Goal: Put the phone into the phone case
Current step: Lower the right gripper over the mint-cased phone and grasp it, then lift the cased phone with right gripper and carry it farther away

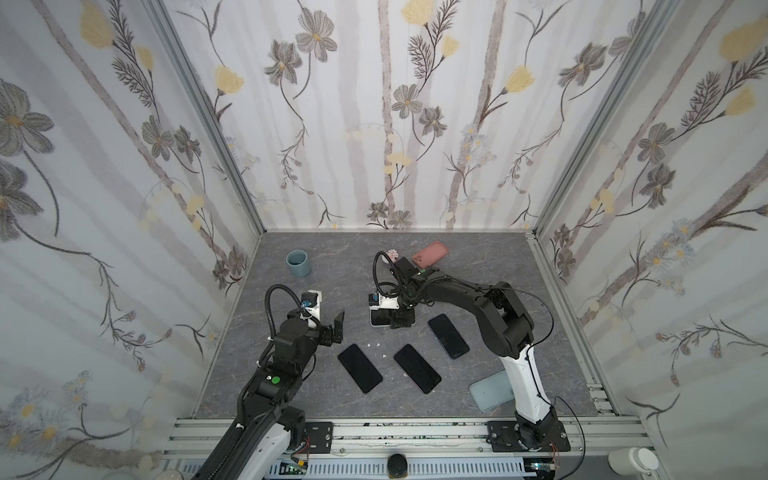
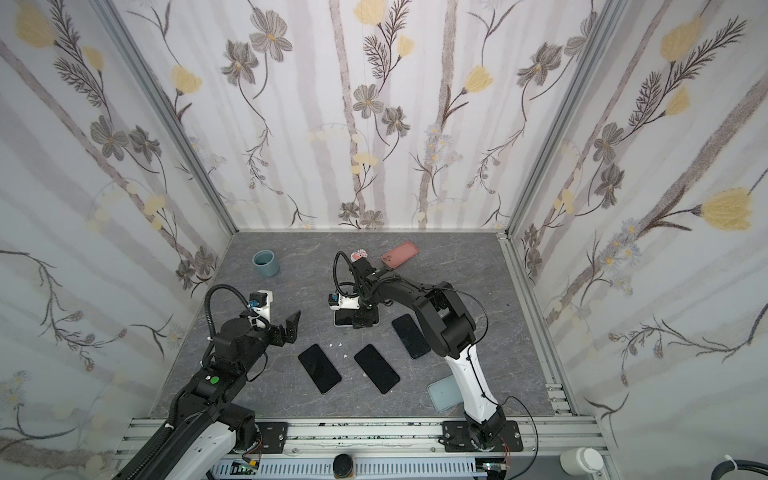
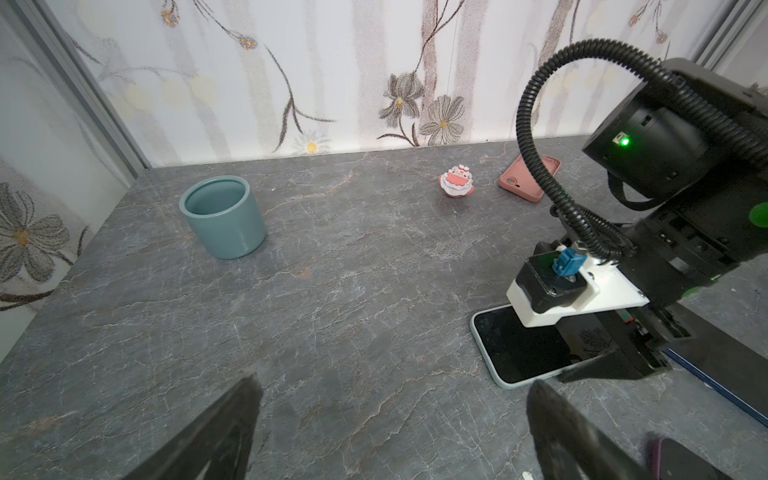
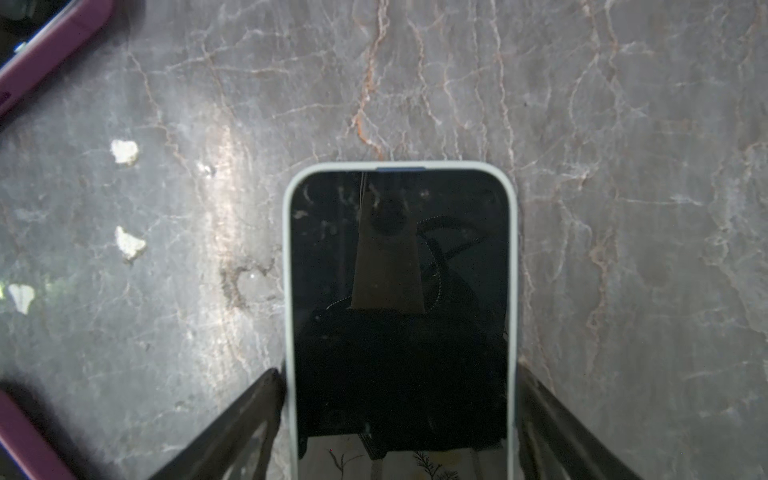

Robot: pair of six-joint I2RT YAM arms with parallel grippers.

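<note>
Right pincer [image 4: 399, 374] reaches down over the middle of the grey marble-patterned table [image 1: 498, 257], its two black fingers [image 4: 245, 411] standing either side of a pale-rimmed phone [image 4: 401, 270] that lies flat, screen up. The fingertips sit right at the phone's long edges, yet whether they press it or merely flank it I cannot tell from where I stand.

Taking that phone as the centre of the dial and the back wall as 12 o'clock, the left pincer [image 3: 392, 384] hovers at 9 o'clock, jaws spread wide and holding nothing; a pink phone case [image 1: 430, 254] lies at 1 o'clock near the back wall, well apart from the phone; a pale blue phone case [image 1: 486, 392] lies at 4 o'clock toward the front rail, partly hidden behind the right arm's white lower link.

A second phone [image 1: 360, 368] lies at 7 o'clock, a third phone [image 1: 417, 368] at 5 o'clock and a fourth phone [image 1: 449, 336] at 3 o'clock, all flat with dark screens up, none touching another; a teal cup [image 1: 298, 263] stands upright at 10 o'clock; a small pink-and-white figurine [image 3: 456, 180] sits at 12 o'clock, near the pink phone case; a few white crumbs [image 4: 124, 151] dot the table between the pale-rimmed phone and the second phone.
</note>
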